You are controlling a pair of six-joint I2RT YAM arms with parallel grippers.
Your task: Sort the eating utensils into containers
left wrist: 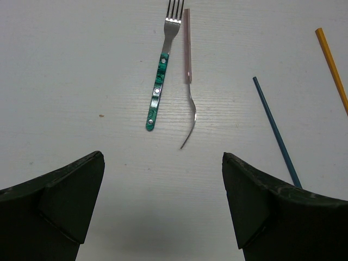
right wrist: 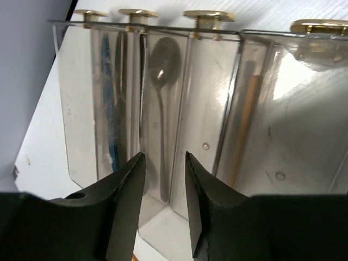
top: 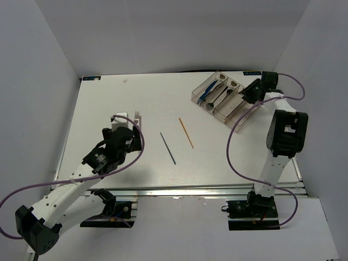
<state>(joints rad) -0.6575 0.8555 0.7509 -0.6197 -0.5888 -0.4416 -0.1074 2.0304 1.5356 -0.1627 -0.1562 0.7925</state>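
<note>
A white wood-grain surface (top: 109,103) sits between plain white walls. Well left of the four joined clear plastic bins (top: 228,115), the left gripper (left wrist: 163,163) hangs wide open, holding nothing, near a teal-handled silver fork (left wrist: 159,92). Above the dark spoon (right wrist: 163,70) in those bins, the right gripper (right wrist: 165,157) stands partly open and holds nothing.

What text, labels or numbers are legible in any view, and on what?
None readable.
The gold tabs on the containers look blank.
The fork handle shows only rivets.
A dark strip at the table far-left corner: too small to read.
</note>
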